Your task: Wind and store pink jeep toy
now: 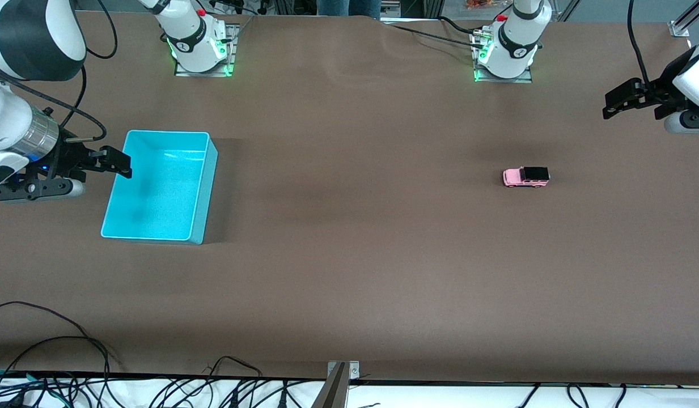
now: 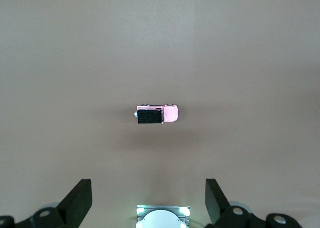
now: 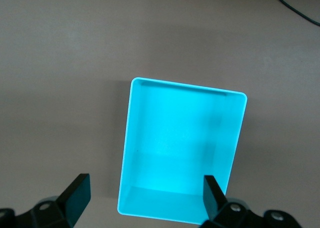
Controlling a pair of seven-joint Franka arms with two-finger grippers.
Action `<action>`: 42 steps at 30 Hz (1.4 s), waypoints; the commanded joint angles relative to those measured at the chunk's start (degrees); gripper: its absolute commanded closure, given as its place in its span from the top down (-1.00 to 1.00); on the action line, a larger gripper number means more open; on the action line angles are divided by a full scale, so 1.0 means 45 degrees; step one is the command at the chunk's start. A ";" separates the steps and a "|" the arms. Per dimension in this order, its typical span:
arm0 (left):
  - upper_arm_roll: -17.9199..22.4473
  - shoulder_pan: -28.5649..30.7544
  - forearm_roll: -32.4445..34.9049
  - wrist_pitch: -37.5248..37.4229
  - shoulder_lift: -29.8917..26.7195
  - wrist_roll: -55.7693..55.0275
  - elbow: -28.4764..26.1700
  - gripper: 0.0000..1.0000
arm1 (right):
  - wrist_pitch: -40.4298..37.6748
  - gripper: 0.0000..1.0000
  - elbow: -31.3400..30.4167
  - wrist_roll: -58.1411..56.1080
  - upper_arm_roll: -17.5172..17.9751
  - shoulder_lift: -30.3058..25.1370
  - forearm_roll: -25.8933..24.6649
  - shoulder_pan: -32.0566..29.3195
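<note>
You see two glossy white arms with black joint bands, green-lit bases (image 1: 202,54) on metal plates, red buttons, black cables, and a matte black two-finger hand (image 1: 114,161) on each.

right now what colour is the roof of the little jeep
Black, over a pale pink body. The pink jeep toy shows it best in the left wrist view.

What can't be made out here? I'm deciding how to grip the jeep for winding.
- Pink jeep toy: any winding key or pull-back mechanism is too small in the front view, and the left wrist view shows only its top.
- Left hand: the arm is cut off by the front view's edge.
- Turquoise bin: one rim is partly covered by the right hand.
</note>
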 commanded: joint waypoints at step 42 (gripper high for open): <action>-0.0037 0.0059 0.0662 0.1567 0.0702 -0.0081 -0.0149 1.00 | 0.0035 1.00 0.0011 -0.0032 -0.0003 -0.0067 -0.0044 -0.0015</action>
